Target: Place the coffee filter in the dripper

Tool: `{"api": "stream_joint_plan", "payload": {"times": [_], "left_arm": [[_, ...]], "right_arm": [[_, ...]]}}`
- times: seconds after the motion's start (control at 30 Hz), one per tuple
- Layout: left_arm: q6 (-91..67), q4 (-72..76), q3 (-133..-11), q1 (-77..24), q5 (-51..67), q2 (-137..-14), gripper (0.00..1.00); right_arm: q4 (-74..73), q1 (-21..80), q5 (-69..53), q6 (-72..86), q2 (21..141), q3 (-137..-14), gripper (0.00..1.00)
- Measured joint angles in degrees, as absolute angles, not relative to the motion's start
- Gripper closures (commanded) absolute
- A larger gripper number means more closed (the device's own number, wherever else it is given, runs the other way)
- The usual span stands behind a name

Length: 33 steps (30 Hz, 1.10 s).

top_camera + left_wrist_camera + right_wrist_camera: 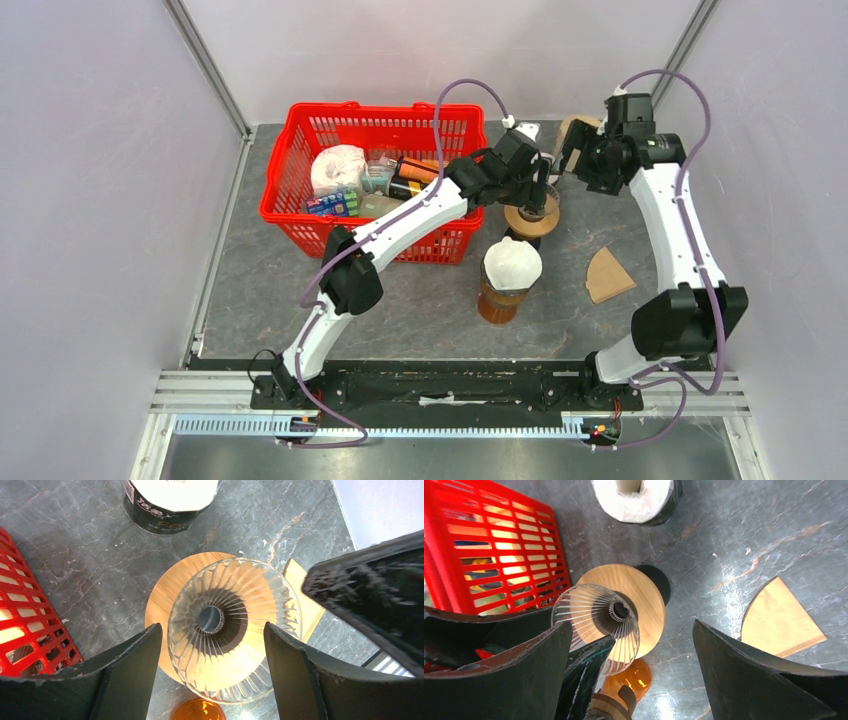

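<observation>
The dripper [532, 218] is a clear ribbed glass cone on a round wooden base, and it is empty. In the left wrist view the dripper [230, 655] sits between the spread fingers of my left gripper [212, 630], which is open and straddles the cone from above. A brown fan-shaped coffee filter [608, 275] lies flat on the table to the right, apart from both grippers. My right gripper [566, 160] hangs open just right of the dripper [594, 610] with nothing between its fingers [633, 625]. The coffee filter [779, 617] lies to the right in that view.
A red basket [300, 215] full of groceries stands left of the dripper. An amber glass vessel [497, 300] with something white [512, 262] at its top stands in front. A white roll in a dark wrapper [170, 502] is close by. The roll stands behind the right gripper.
</observation>
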<state>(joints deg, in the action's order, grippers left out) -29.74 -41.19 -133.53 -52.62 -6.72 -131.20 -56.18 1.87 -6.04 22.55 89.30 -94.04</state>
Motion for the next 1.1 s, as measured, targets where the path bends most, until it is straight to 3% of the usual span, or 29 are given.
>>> {"api": "stream_joint_plan", "payload": {"times": [0.3, 0.6, 1.1], "left_arm": [[-27.7, -40.2, -133.7, -53.0, -6.2, -126.7, 0.13], [-26.5, -40.5, -133.7, -52.4, -3.6, -121.1, 0.11], [-24.6, -38.0, -134.1, -52.4, 11.2, -118.6, 0.1]], "right_arm": [[-53.3, 1.0, -2.1, 23.8, 78.3, -94.3, 0.03], [-52.7, -9.4, -1.7, 24.6, 71.1, -91.5, 0.03], [-54.6, -18.3, 5.0, 27.0, 67.2, -75.4, 0.03]]}}
